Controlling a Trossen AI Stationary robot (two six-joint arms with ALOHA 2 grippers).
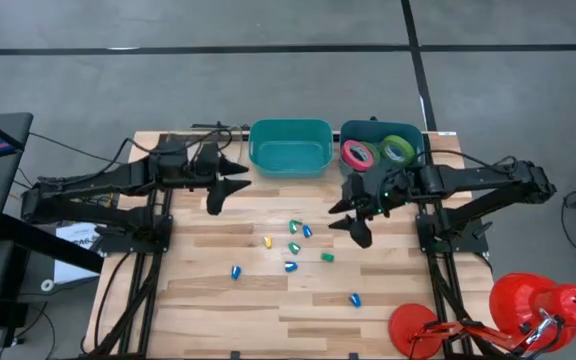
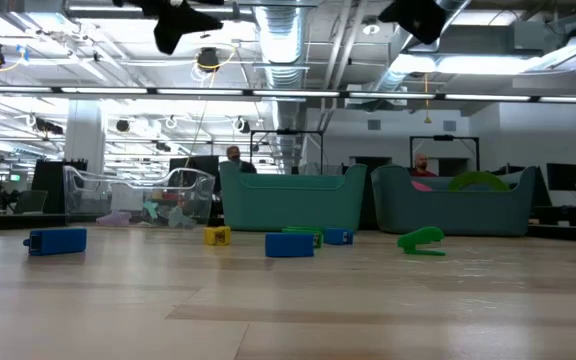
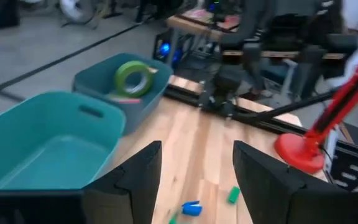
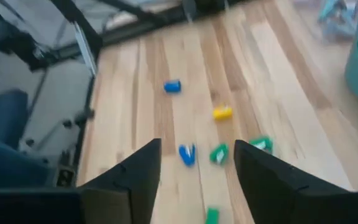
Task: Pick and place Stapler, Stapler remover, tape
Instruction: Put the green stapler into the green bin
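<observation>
The pale wood-plank surface (image 1: 208, 300) carries small blocky coloured pieces (image 1: 293, 247). Two smooth plastic bins stand at its far edge: a teal bin (image 1: 290, 146), and a darker bin (image 1: 415, 138) holding flat, wide-centred tape rolls, pink-red (image 1: 358, 154) and green (image 1: 398, 150). The left gripper (image 1: 220, 185) and right gripper (image 1: 353, 218) hover above the surface, both released and grasping nothing.

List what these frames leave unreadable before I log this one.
- Small coloured pieces: too small in the high view, blurred in the right wrist view to tell stapler from remover.
- Third tape roll: green, partly behind the pink one in the dark bin; its wall hides the rest in the low view.
</observation>
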